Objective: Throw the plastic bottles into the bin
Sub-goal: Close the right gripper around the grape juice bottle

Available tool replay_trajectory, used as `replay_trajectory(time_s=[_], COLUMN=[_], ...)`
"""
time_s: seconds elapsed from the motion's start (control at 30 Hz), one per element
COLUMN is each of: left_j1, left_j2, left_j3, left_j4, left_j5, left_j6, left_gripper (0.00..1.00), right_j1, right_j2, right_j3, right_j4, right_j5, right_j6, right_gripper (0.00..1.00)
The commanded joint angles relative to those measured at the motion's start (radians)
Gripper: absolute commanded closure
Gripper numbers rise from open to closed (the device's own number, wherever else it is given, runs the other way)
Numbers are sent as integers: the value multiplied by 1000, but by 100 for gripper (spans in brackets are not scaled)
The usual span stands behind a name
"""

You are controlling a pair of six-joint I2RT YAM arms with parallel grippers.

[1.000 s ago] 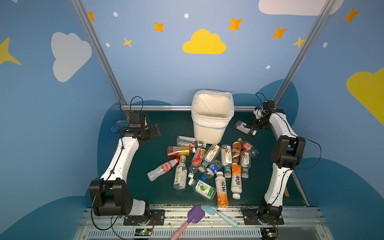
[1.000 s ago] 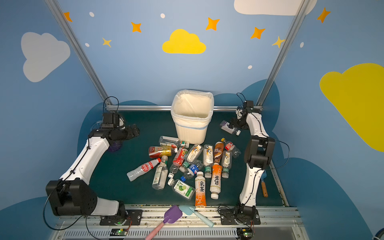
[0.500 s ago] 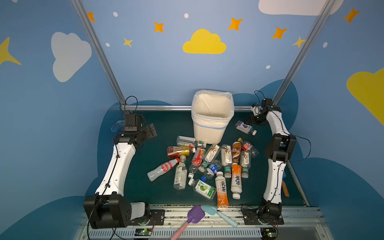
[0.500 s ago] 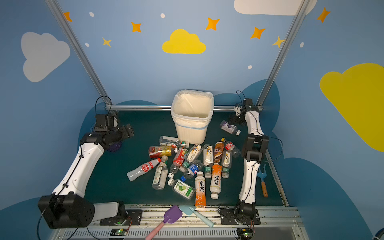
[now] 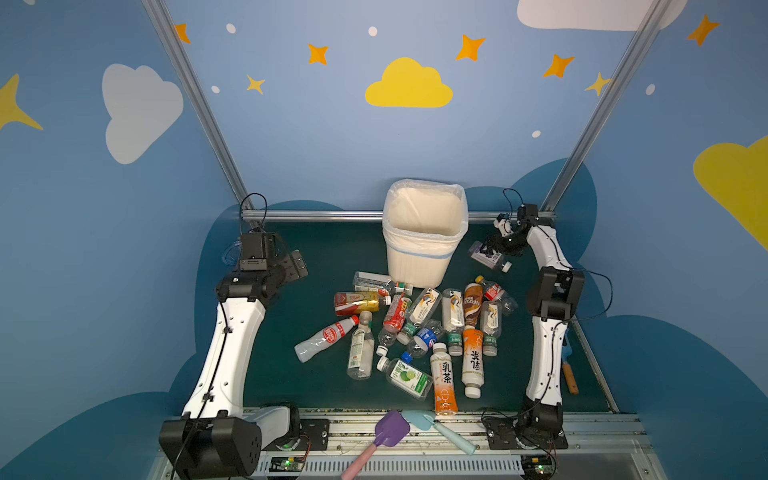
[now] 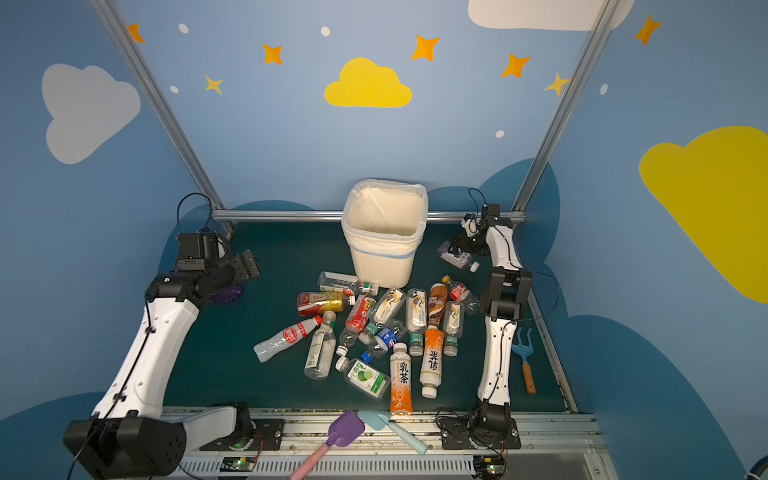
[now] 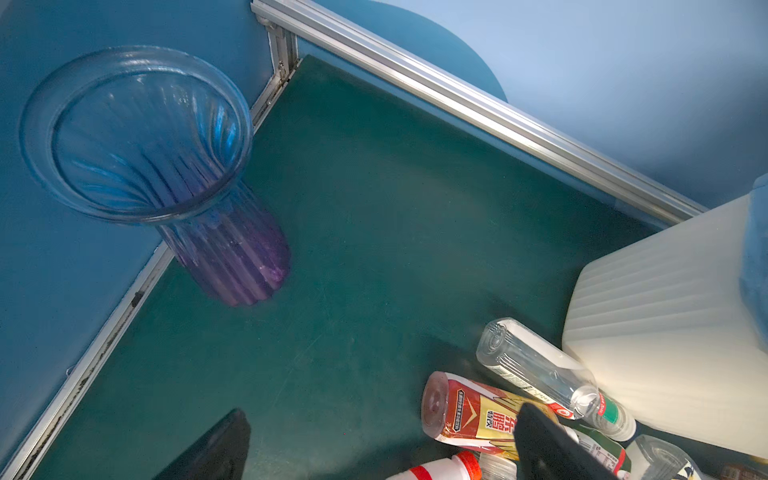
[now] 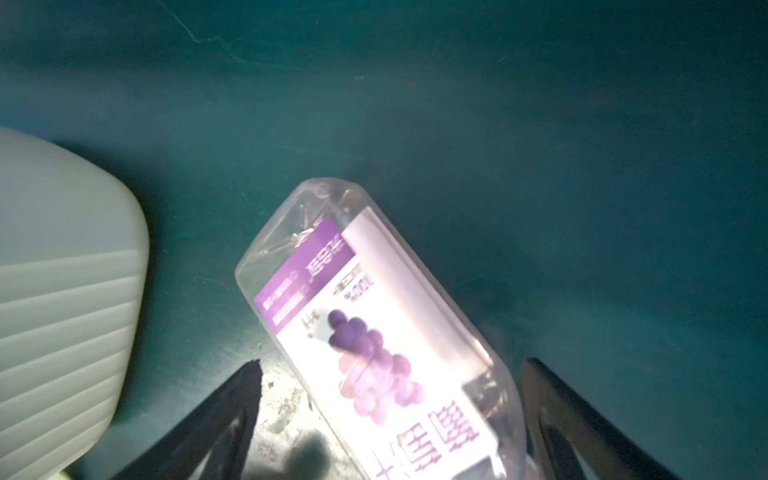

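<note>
The orange-labelled bottle (image 5: 444, 384) reads "乳茶" down its side.

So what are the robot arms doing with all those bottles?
They are tidying the bottles into the bin. The pile lies on the mat in front of the bin, and no bottle shows inside it yet. The right gripper is open, with one jaw on each side of a grape bottle lying beside the bin, not squeezing it. The left gripper is open too and holds nothing, hanging over bare mat near the vase.
</note>
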Motion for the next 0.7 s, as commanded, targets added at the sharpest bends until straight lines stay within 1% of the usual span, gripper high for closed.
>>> replay_trajectory(time_s=[0.0,0.17,0.47,0.67], left_j1=[6,8,11,10], left_j2=[-11,-17,-1,7], left_j3=[-4,-21,-39,-41], left_j4=[-29,-25,-14,-11], left_j5=[-10,2,38,49], left_j6=[15,16,10,17], left_gripper=[0,0,0,0], right_j1=[-6,4,44,83], right_j2=[-5,-38,-86,-88], right_j3=[3,-49,-162,-176], right_j4=[-51,-71,-71,-51], right_j5=[-44,-38,49,141], right_j6=[2,-8,-18,52], right_gripper=[3,3,3,3])
